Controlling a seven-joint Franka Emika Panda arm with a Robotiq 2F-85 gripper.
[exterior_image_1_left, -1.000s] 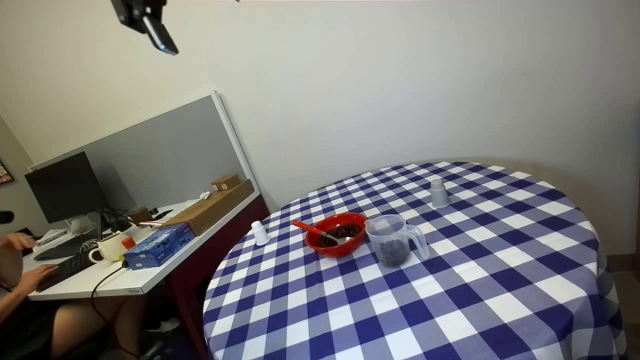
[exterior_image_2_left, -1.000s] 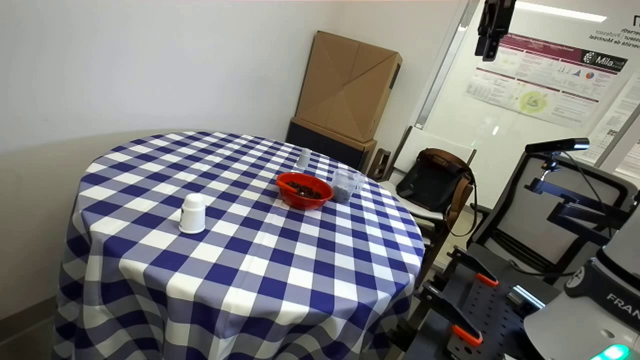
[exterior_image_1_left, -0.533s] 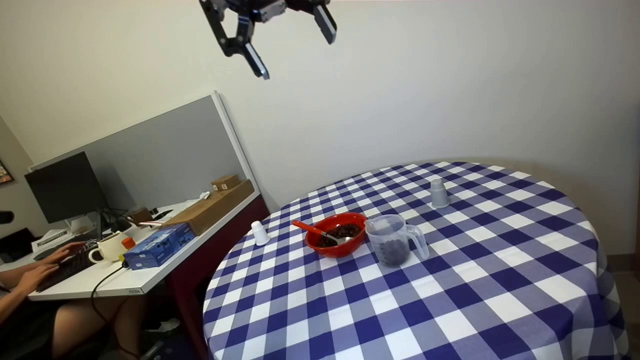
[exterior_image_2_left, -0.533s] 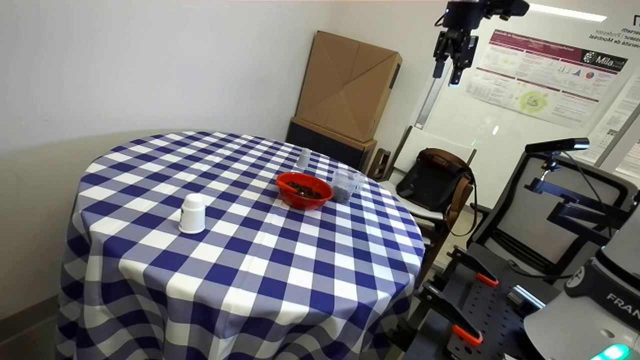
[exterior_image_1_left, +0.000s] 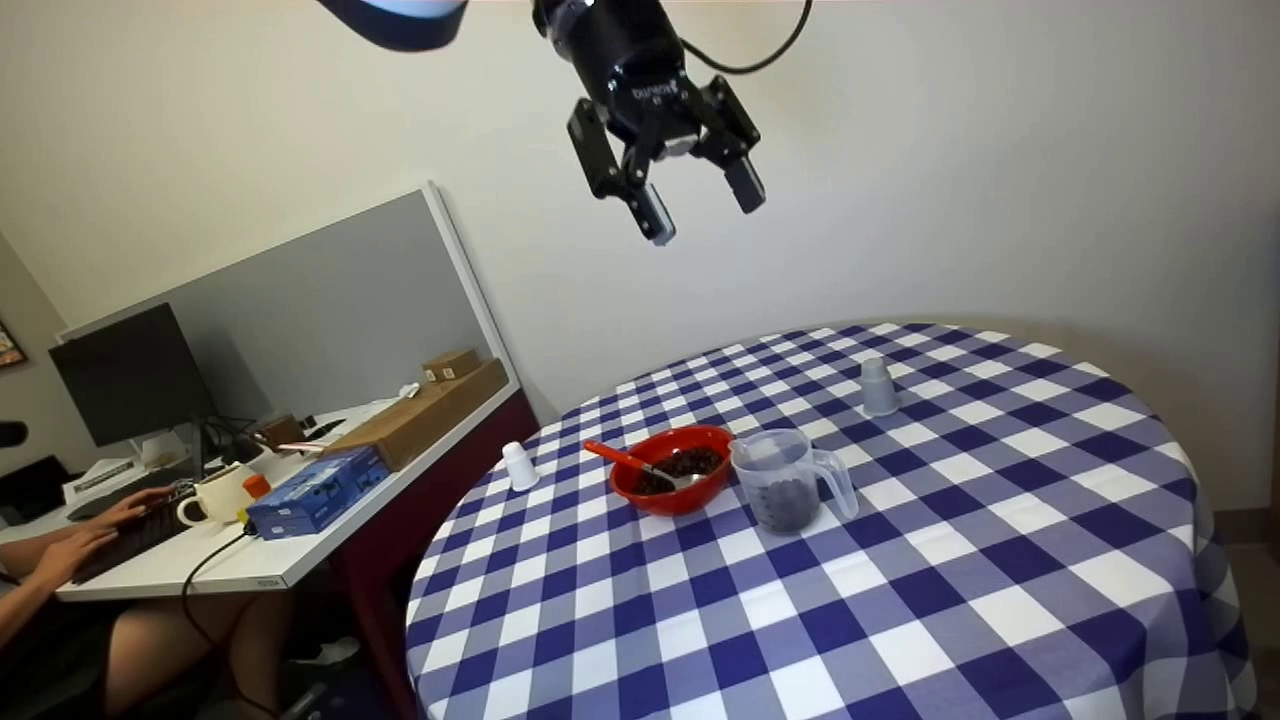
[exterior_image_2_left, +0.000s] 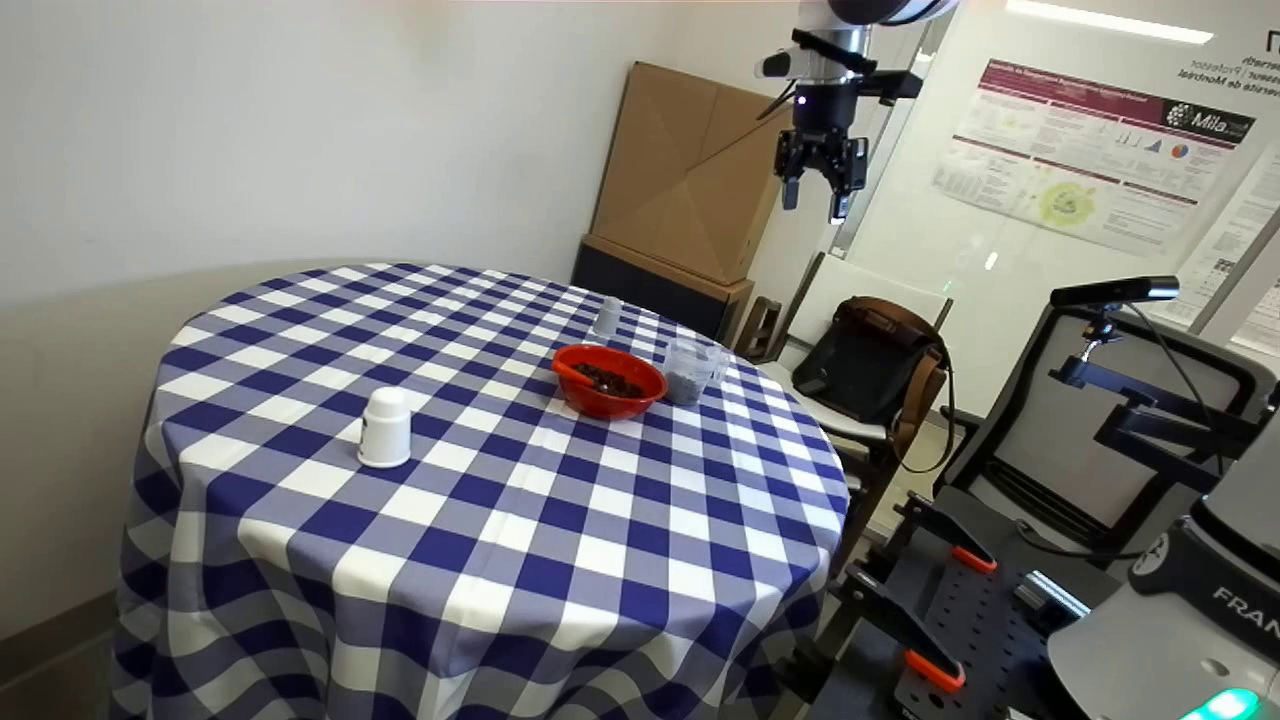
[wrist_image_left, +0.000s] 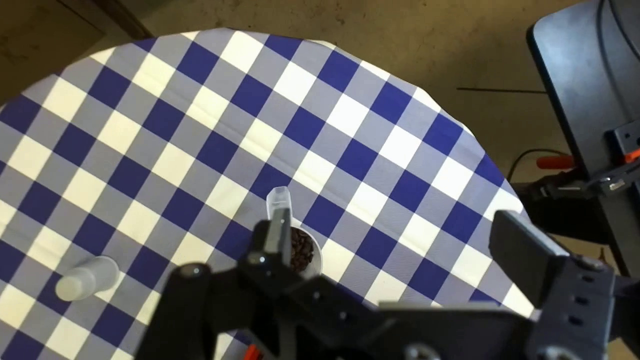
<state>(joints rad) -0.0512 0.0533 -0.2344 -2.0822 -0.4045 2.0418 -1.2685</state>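
Above checkered tablecloth (exterior_image_1_left: 900, 610), in both exterior views: my gripper (exterior_image_1_left: 705, 222), released, fingers (wrist_image_left: 279, 232) spread apart, angled downward, gripping nothing. Below: clear measuring jug (exterior_image_1_left: 786, 503), upright on tablecloth, part-filled with dark brown beans (wrist_image_left: 302, 250); in wrist view, partly hidden behind one of my fingers. Just beside jug: red bowl (exterior_image_1_left: 662, 504) holding more beans, red-handled spoon (exterior_image_1_left: 622, 457) laid over rim. Farther out, to either side of bowl and jug: white cup (exterior_image_1_left: 519, 466) and greyish cup (exterior_image_1_left: 879, 388), each narrow end up.
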